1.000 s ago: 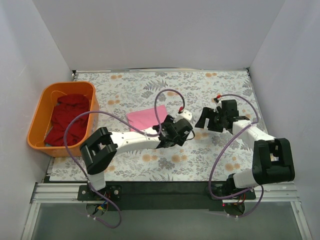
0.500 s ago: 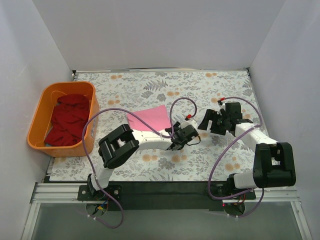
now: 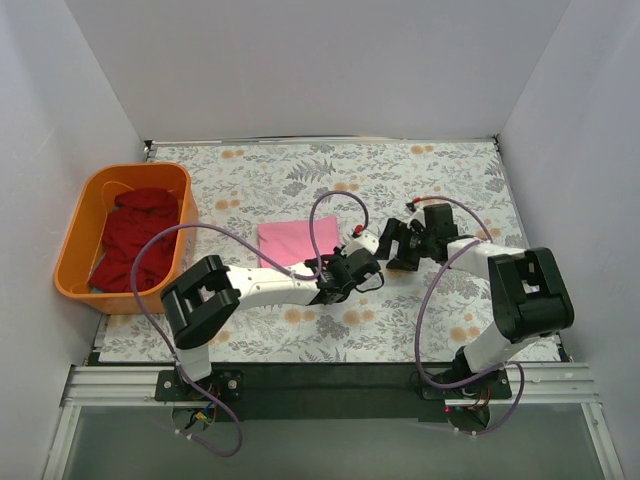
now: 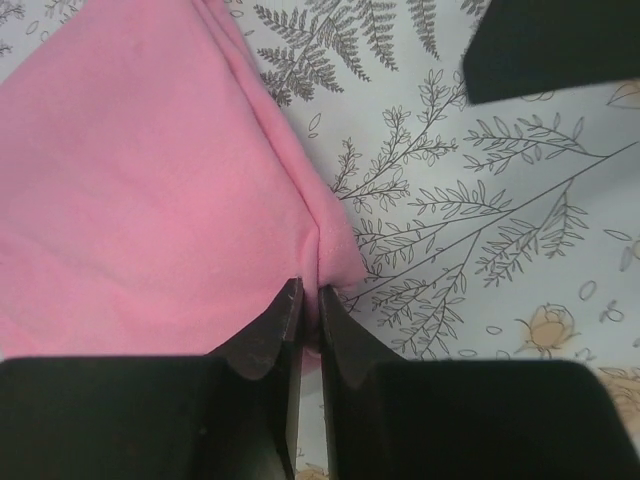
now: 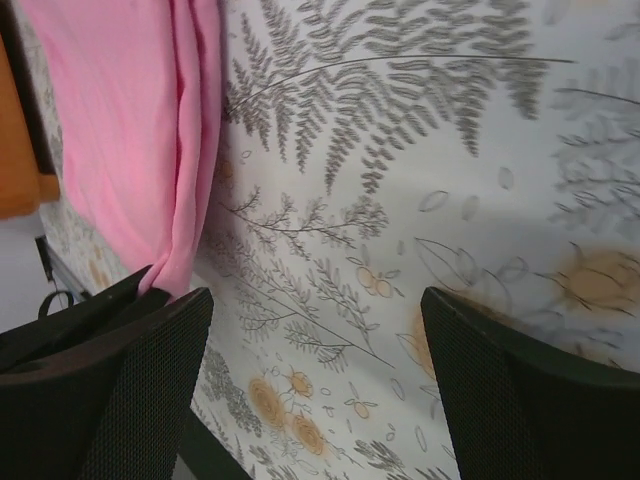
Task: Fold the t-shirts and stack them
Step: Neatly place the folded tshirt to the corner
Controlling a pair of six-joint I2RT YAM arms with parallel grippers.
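The left claw [image 4: 308,300] is hiding the pinched corner of the pink t-shirt [image 4: 140,190], whose cloth is running off the left wrist view's top and left edges. By the worktop's [image 3: 440,180] left edge, the dark red t-shirts [image 3: 135,240] are lying too bunched to count.

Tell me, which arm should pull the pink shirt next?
Left. The left end effector pinches the pink shirt at its corner; the right end effector is open beside it, holding nothing.

Plain white walls [image 3: 320,60] enclose a bench [image 3: 270,175] whose pale top is printed with grey ferns and small orange flowers.
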